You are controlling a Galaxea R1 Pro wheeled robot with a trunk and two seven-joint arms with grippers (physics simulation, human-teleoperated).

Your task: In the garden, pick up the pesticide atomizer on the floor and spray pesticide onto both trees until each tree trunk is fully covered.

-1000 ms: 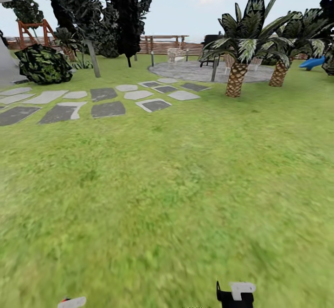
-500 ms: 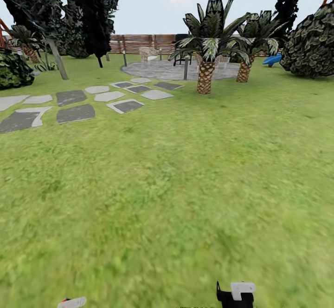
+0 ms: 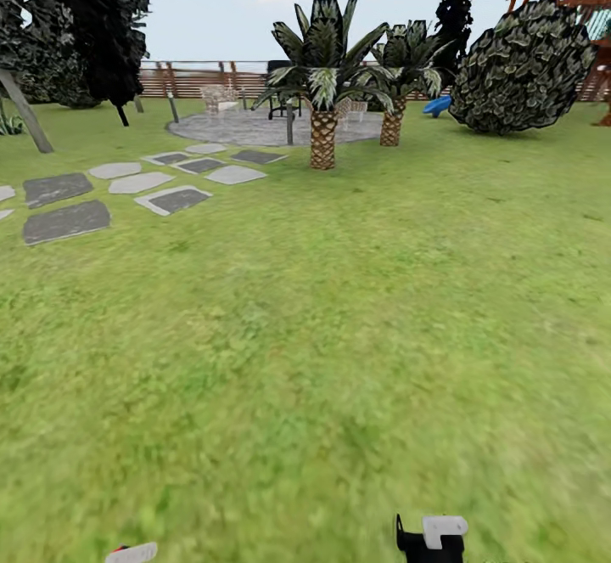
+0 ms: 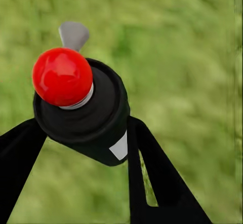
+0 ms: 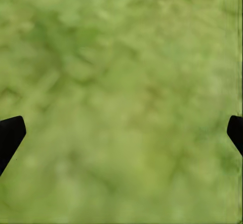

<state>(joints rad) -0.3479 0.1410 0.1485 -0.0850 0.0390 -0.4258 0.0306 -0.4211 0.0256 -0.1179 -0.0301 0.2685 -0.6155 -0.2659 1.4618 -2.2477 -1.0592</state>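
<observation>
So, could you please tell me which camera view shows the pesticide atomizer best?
The left wrist view: the pesticide atomizer sits between the left gripper's fingers, its red cap, grey nozzle and white label plain. The head view catches just a sliver at its lower edge.

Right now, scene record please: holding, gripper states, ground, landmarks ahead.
left gripper: fingers shut on the pesticide atomizer, red-capped dark bottle
right gripper: open, nothing between fingers, over grass
ground: lawn
ahead-left: grey stepping stones
ahead: two short palms, round paved patio, slat fence
ahead-right: large round bush
</observation>
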